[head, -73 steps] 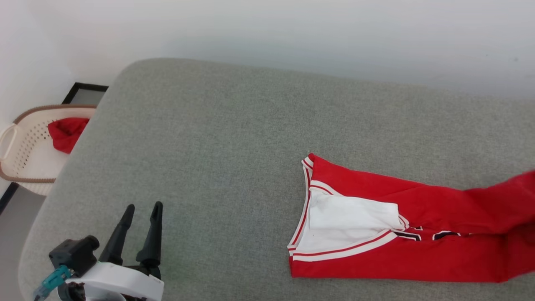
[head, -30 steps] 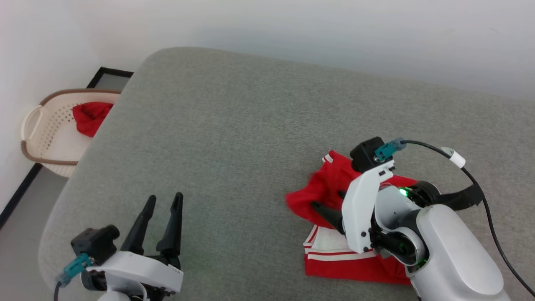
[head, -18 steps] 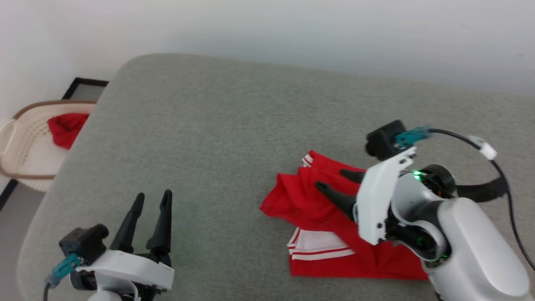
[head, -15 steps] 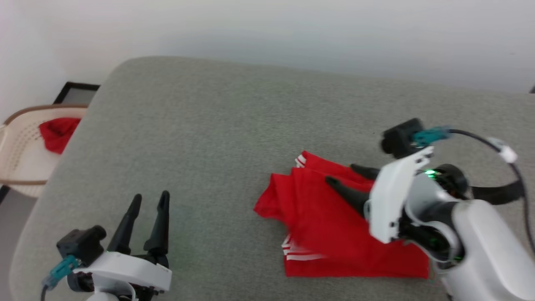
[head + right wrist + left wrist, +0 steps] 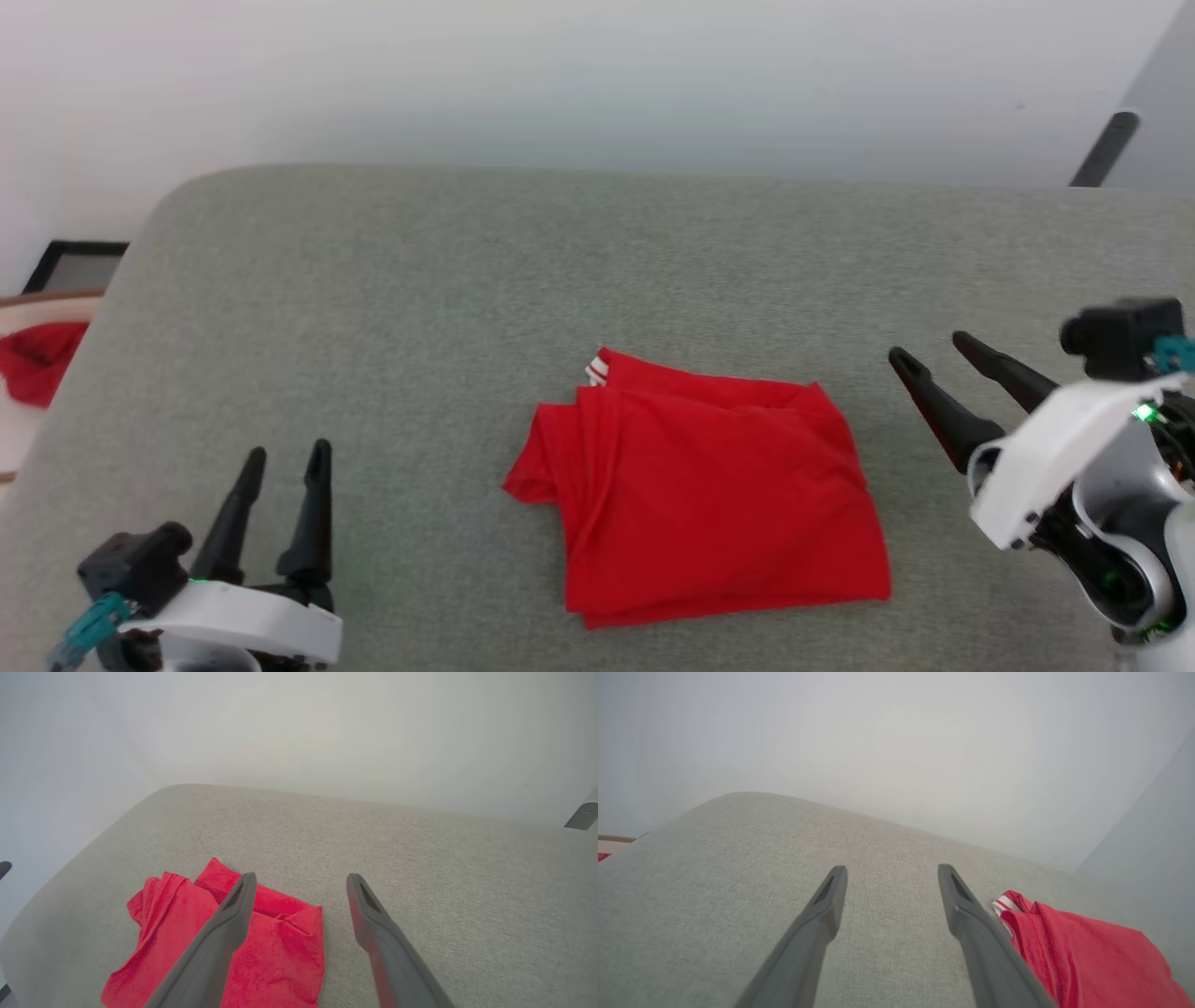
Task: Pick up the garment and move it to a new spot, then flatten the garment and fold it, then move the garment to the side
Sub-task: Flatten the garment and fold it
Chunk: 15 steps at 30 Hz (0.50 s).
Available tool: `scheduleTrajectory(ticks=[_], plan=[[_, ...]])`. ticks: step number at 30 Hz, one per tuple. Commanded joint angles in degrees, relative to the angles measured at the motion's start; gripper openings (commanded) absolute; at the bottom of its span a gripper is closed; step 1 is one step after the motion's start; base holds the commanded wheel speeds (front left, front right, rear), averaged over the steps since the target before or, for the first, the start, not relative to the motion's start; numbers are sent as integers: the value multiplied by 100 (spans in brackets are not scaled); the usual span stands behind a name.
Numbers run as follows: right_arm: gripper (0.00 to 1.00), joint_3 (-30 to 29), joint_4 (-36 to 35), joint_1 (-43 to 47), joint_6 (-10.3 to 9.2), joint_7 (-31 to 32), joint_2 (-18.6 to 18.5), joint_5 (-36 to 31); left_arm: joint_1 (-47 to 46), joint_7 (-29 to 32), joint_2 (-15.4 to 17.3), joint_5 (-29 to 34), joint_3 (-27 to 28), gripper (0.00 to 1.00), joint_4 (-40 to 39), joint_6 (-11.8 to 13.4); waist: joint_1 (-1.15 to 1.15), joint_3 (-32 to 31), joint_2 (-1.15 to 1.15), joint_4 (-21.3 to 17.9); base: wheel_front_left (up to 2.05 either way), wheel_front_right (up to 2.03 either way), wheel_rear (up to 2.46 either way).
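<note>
The garment (image 5: 709, 490) lies folded into a red, roughly square bundle in the middle of the grey cushioned surface (image 5: 420, 299), with a bit of white-and-red striped trim showing at its far left corner. My left gripper (image 5: 285, 457) stands open at the lower left, well apart from it. My right gripper (image 5: 934, 347) is open at the right, just clear of the bundle's right edge, holding nothing. The left wrist view has the garment (image 5: 1083, 952) to the right of my open left gripper (image 5: 892, 870). In the right wrist view the garment (image 5: 275, 947) lies left of and under my open right gripper (image 5: 301, 877).
At the far left edge, beside the surface, a beige basket (image 5: 28, 308) holds a plain red cloth (image 5: 33, 359). A pale wall runs behind. A dark slanted bar (image 5: 1102, 149) shows at the upper right. Bare grey fabric surrounds the bundle on all sides.
My right gripper has let go of the garment and drawn back to the right. The garment now lies folded over, its white sleeve and lettering covered. The camera has also shifted.
</note>
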Motion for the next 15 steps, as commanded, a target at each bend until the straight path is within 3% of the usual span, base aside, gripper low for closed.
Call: scheduleTrajectory(ticks=[1,9,15], plan=[[100,39,9,118,-4,-238,-93,19,74,-2,40,101,72,100,-56,-15,0,-90,0,-153,0,0,0],[100,114,310,541,-4,-1933,-702,-172,292,-2,-5,547,392,100,-307,-15,0,-207,0,-392,0,0,0],[100,-12,734,856,-4,-2933,-855,-370,493,-2,-53,696,516,100,-469,-15,0,-353,0,-523,0,0,0]])
